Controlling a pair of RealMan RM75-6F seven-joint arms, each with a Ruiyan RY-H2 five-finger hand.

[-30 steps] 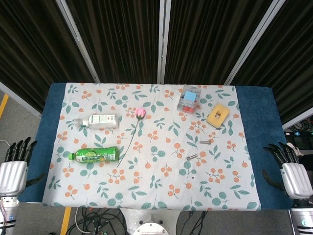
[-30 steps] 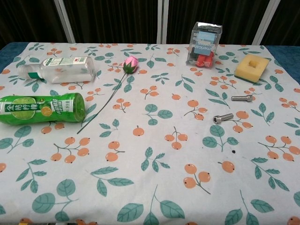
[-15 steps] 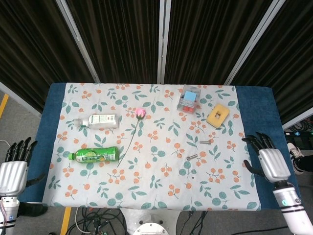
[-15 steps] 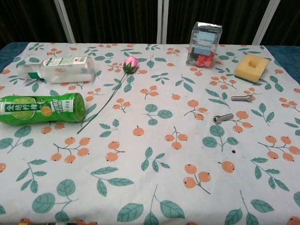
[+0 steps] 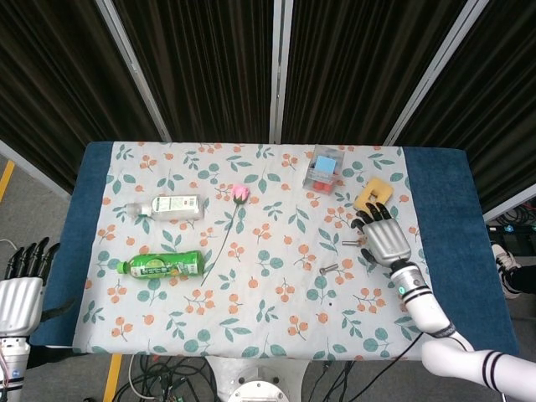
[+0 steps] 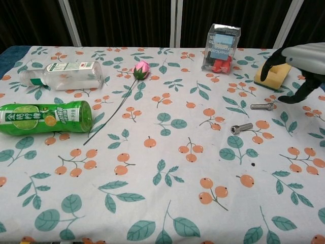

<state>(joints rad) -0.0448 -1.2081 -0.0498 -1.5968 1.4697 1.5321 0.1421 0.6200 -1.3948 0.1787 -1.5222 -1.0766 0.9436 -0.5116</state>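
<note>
My right hand hovers over the right part of the floral cloth with its fingers spread and nothing in it. Its fingertips reach the near edge of the yellow sponge. In the chest view that hand covers part of the sponge. A steel bolt lies just left of the hand, and a second bolt lies nearer the front. My left hand stays off the table's left edge, fingers apart and pointing up, holding nothing.
On the left lie a clear bottle and a green bottle. A pink flower with a long stem lies mid-table. A clear box stands at the back. Bare blue table borders the cloth.
My right hand has swung in from beyond the table's right edge to above the cloth beside the sponge and bolt. The left hand and the objects have stayed put.
</note>
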